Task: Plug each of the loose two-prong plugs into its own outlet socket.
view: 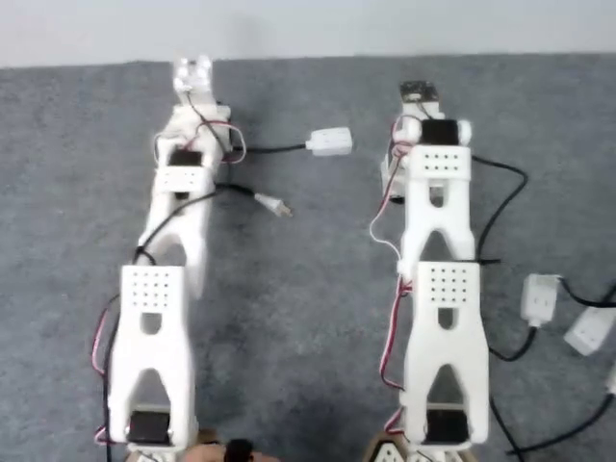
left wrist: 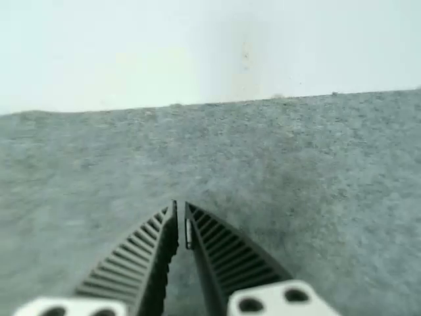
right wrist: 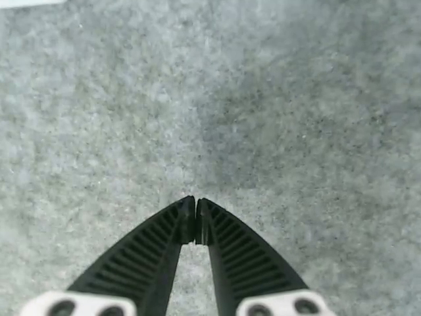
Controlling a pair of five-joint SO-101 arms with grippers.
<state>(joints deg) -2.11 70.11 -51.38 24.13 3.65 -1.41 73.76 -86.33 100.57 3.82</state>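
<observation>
Left jaws are nearly together, with only a thin slit between the tips and nothing held. They hang at the far edge of the counter (left wrist: pixel 316 171), close to the pale wall (left wrist: pixel 197 46). Their inner faces are black and ribbed like a comb, and each one narrows to a point. The left arm (view: pixel 154 318) is of white plastic, with small round holes in one panel. Thin red and black wires (view: pixel 99 342) run along it.

Just to the right of this arm lies one loose plug (view: pixel 276 206). It is a small pale body that tapers toward its right end, and the prongs are too small to tell apart. Its black cable runs back toward the arm. Nearer the wall lies a white socket block (view: pixel 329 141), rectangular with rounded corners, on its own black cable (view: pixel 274 149). Plug and block lie apart, not joined.

The counter is covered with a grey cloth like felt, rough and a little mottled.

Right jaws are closed, tip against tip, and empty, and they point down at the grey cloth. The right arm (view: pixel 443 318) has the same white shell. To its right lie a squarish white block (view: pixel 539 296) and, just beside it, a tilted white block (view: pixel 589 330), each on a black cable. Whether these two are sockets or plugs I cannot tell.
</observation>
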